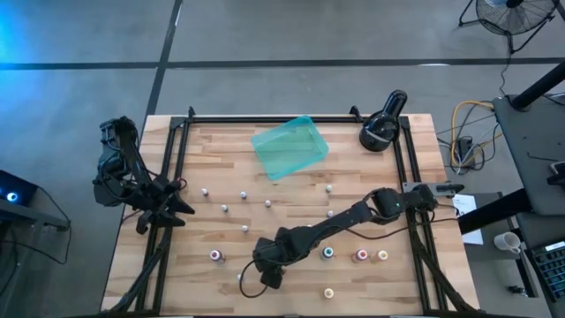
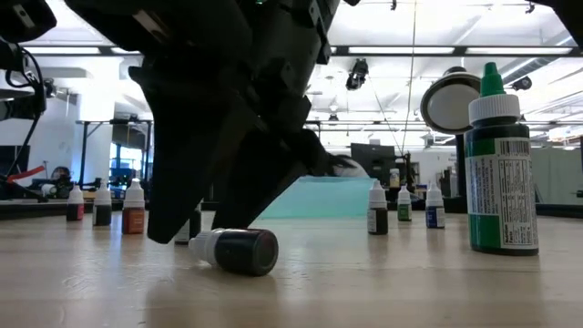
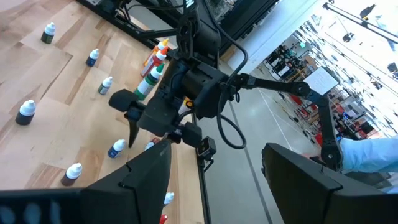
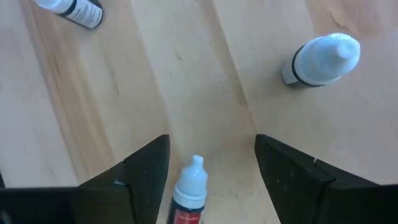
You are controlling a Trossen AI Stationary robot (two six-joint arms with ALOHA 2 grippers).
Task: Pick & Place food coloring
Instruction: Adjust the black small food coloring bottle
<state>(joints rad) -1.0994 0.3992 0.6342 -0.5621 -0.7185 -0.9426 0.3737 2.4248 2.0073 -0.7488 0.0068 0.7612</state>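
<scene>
Several small white-capped food coloring bottles [image 1: 267, 203] stand scattered over the wooden table. One with a red label [image 4: 188, 198] lies on its side on the table, seen in the low view [image 2: 239, 251] under my right gripper. My right gripper [image 4: 211, 146] is open near the table's front middle [image 1: 265, 272], pointing steeply down. Its fingers stand on either side of this bottle without touching it. My left gripper [image 3: 217, 186] waits open, raised at the table's left edge [image 1: 172, 208].
A translucent teal tray [image 1: 290, 147] lies at the far middle, a black round lamp-like device [image 1: 382, 129] at the far right. Coloured bottles [image 1: 328, 253] stand to the right of my right gripper. An upright bottle [image 4: 320, 59] and a lying one [image 4: 71, 9] are nearby.
</scene>
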